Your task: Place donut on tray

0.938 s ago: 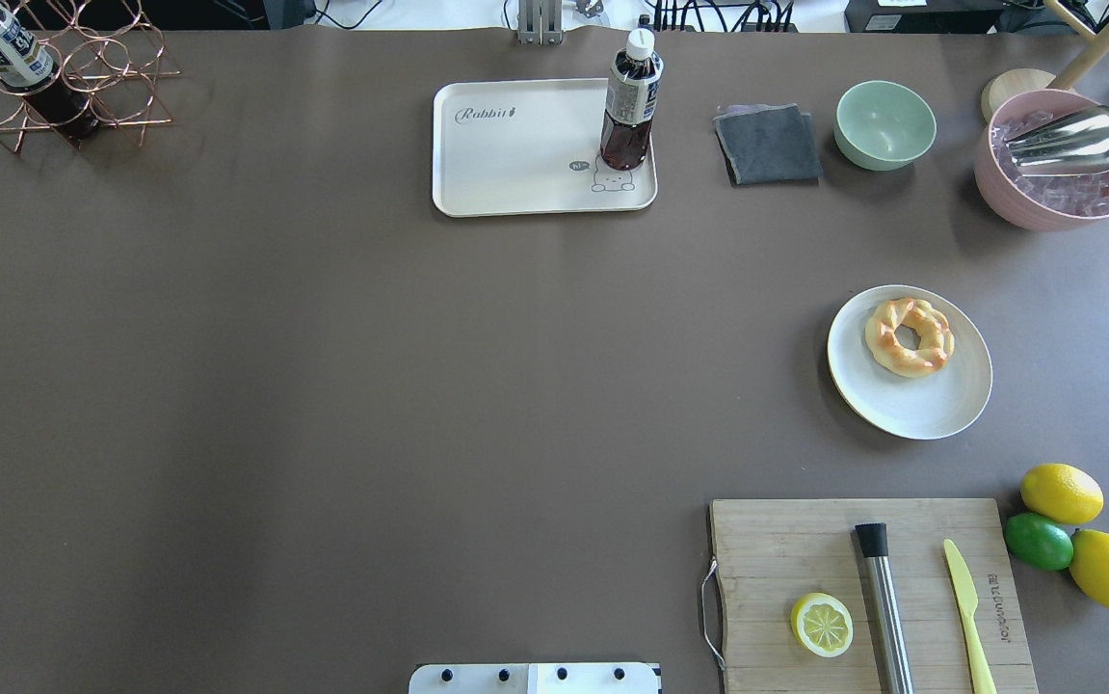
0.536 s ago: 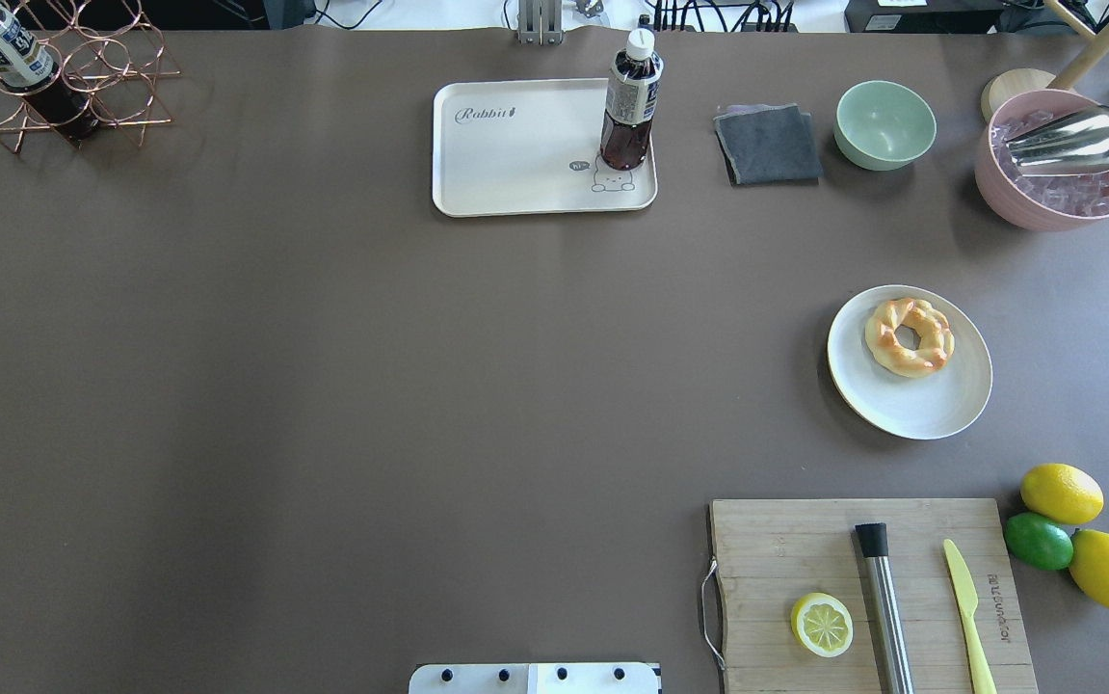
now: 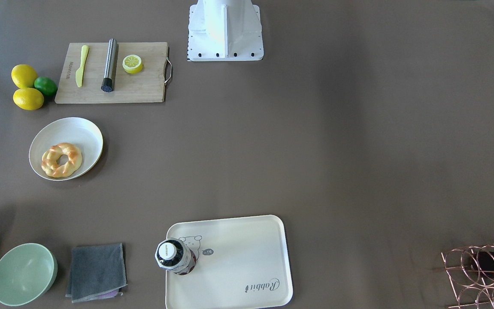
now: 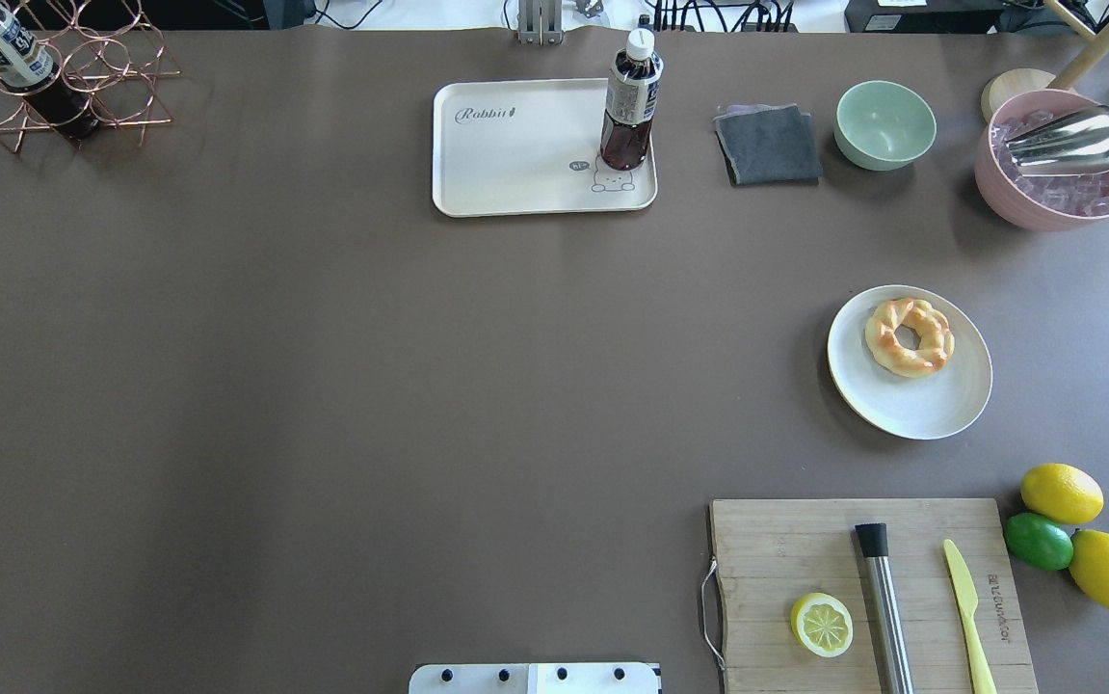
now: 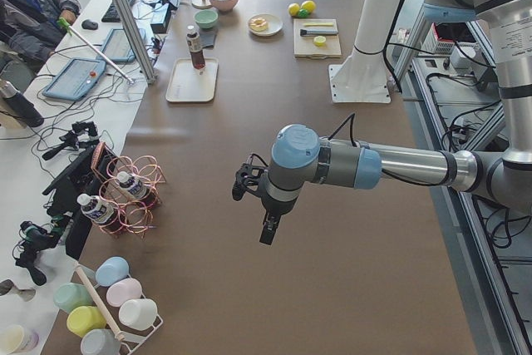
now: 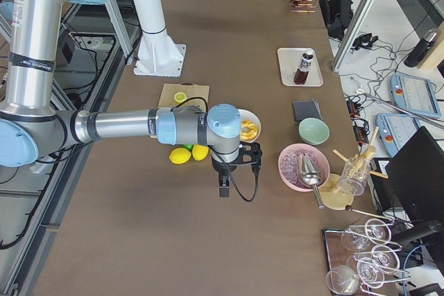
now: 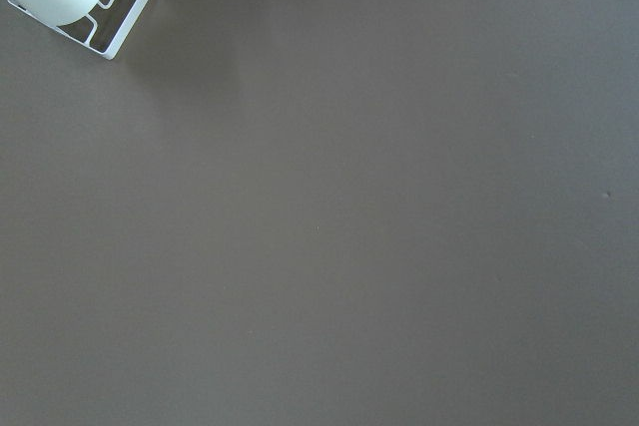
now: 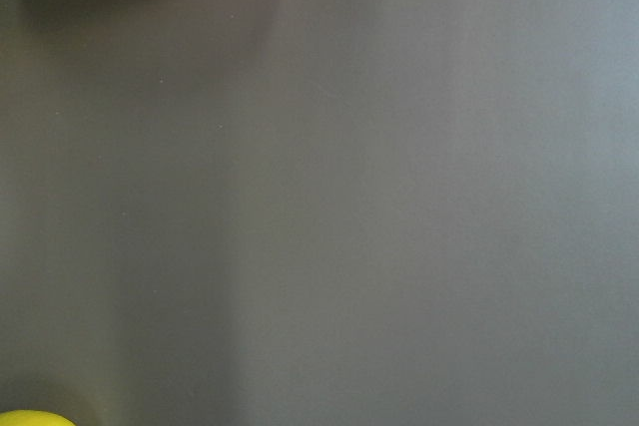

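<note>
The donut [image 4: 909, 335], braided and golden with orange-brown glaze, lies in a round white shallow bowl [image 4: 910, 410] at the table's right; it also shows in the front-facing view [image 3: 61, 159]. The cream tray [image 4: 515, 145] with "Rabbit" script sits at the far middle, also in the front-facing view [image 3: 238, 262]. My left gripper [image 5: 268, 230] hangs over bare table far from both, seen only in the exterior left view; I cannot tell if it is open. My right gripper [image 6: 223, 186] hangs beside the lemons, seen only in the exterior right view; I cannot tell its state either.
A dark drink bottle [image 4: 629, 101] stands on the tray's right end. A grey cloth [image 4: 768, 145], green bowl [image 4: 885, 123] and pink ice bowl [image 4: 1060, 164] line the far right. A cutting board [image 4: 805, 578] with lemon half, muddler and knife sits near right, beside lemons [image 4: 1061, 493].
</note>
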Robot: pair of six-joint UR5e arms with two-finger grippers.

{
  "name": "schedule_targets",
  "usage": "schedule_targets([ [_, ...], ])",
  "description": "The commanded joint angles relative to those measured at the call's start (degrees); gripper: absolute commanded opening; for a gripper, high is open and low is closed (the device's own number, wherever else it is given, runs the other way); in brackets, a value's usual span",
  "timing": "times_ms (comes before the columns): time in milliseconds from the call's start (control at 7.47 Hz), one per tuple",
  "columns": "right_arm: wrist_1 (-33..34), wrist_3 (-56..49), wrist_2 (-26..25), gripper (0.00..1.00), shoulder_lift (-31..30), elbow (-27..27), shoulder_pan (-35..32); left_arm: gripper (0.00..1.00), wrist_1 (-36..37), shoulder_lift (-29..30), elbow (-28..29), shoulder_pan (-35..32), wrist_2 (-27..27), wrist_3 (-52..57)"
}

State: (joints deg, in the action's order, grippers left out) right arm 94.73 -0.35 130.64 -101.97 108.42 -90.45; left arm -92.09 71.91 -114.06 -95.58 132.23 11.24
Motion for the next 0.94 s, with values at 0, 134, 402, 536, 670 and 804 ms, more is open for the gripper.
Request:
schedule_targets([
  [0,-3.6,9.3,0.6,1.0,0.3,3.2,7.4,0.98,-0.4,0.0,0.1,0.0,0.0,-0.4],
  [134,-9.9,9.6,1.0,1.0,-0.5,2.7,9.8,0.98,-0.4,0.1,0.4,0.0,0.0,-0.4],
  [402,-14.0,16.2,3.5,1.0,-0.4,2.2,16.0,0.98,-0.4,0.2,0.6,0.2,0.0,-0.4],
  [536,-16.1,19.5,3.7,1.0,0.0,0.8,18.4,0.98,-0.4,0.5,1.0,0.2,0.0,-0.5],
  [670,-18.6,26.2,3.5,1.0,0.7,-0.3,22.8,0.98,-0.4,0.7,1.0,0.2,0.0,-0.4],
  [804,-22.3,30.9,3.1,1.0,3.7,-3.3,25.9,0.98,-0.4,0.8,1.1,0.2,0.0,-0.3],
])
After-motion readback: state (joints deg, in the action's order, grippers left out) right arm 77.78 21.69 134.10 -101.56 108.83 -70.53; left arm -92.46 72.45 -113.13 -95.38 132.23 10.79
